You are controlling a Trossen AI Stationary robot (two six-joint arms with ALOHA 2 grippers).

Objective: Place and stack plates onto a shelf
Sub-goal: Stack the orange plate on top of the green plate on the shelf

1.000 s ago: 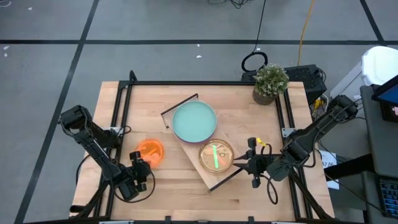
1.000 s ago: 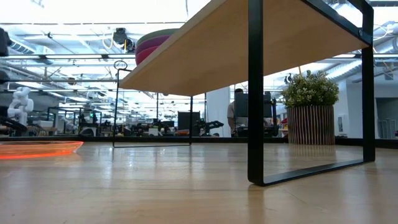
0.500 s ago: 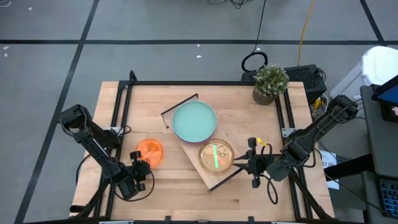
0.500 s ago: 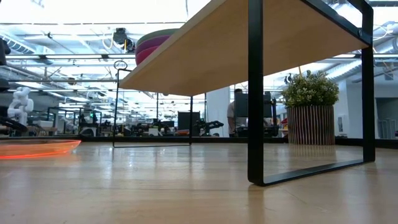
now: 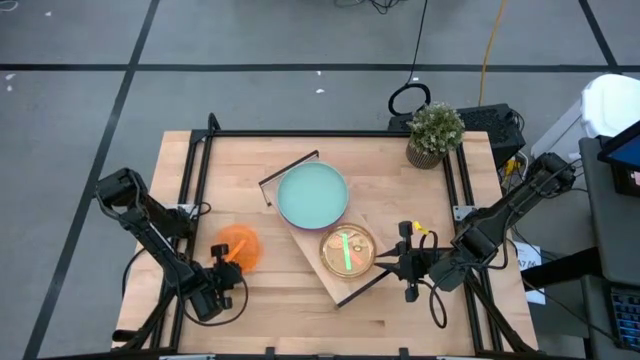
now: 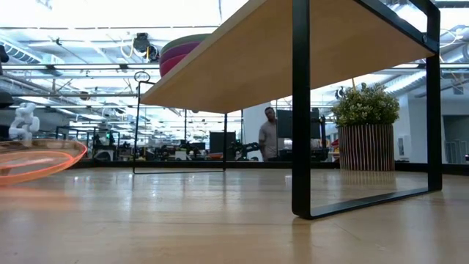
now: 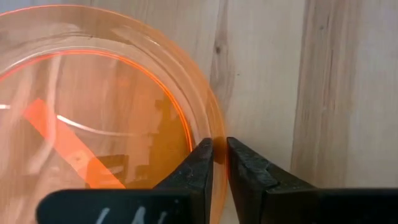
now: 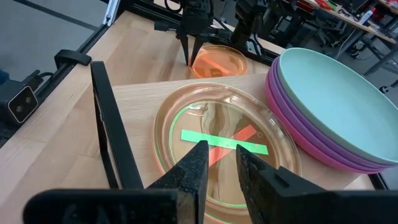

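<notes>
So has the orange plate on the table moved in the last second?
Yes. In the low view the orange plate has tipped up off the tabletop, its far edge raised, pinched at the rim by the left gripper.

The loose plate (image 5: 236, 246) is translucent orange with a darker orange stripe. On the pale wooden shelf (image 5: 336, 284) with its black frame, a teal plate (image 5: 312, 194) tops purple and magenta ones (image 8: 311, 140); the clear stack beside them (image 8: 222, 148) shows green and red stripes.
</notes>
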